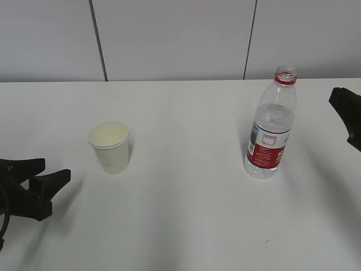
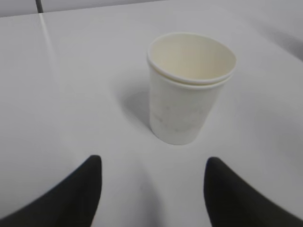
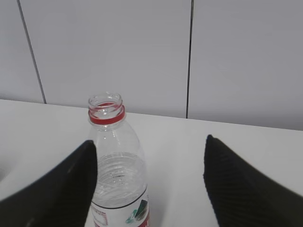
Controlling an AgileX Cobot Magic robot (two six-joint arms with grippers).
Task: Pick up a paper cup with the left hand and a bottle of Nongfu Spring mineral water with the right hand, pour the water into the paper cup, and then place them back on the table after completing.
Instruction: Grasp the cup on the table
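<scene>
A white paper cup (image 1: 109, 147) stands upright on the white table (image 1: 186, 226), left of centre. Inside it looks empty. My left gripper (image 1: 55, 169) is open low over the table, to the cup's left and a short gap away. In the left wrist view the cup (image 2: 189, 87) stands ahead of the open left gripper (image 2: 154, 165), with nothing between the fingers. The uncapped Nongfu Spring bottle (image 1: 271, 127), with a red label and red neck ring, stands upright on the right, holding water (image 1: 273, 116). My right gripper (image 1: 345, 113) is open at the right edge, apart from it. In the right wrist view the bottle (image 3: 118, 161) stands ahead of the right gripper (image 3: 149, 142), towards its left finger.
A pale panelled wall (image 1: 169, 39) with dark seams runs behind the table's far edge. Bare tabletop lies between the cup and the bottle and in front of both.
</scene>
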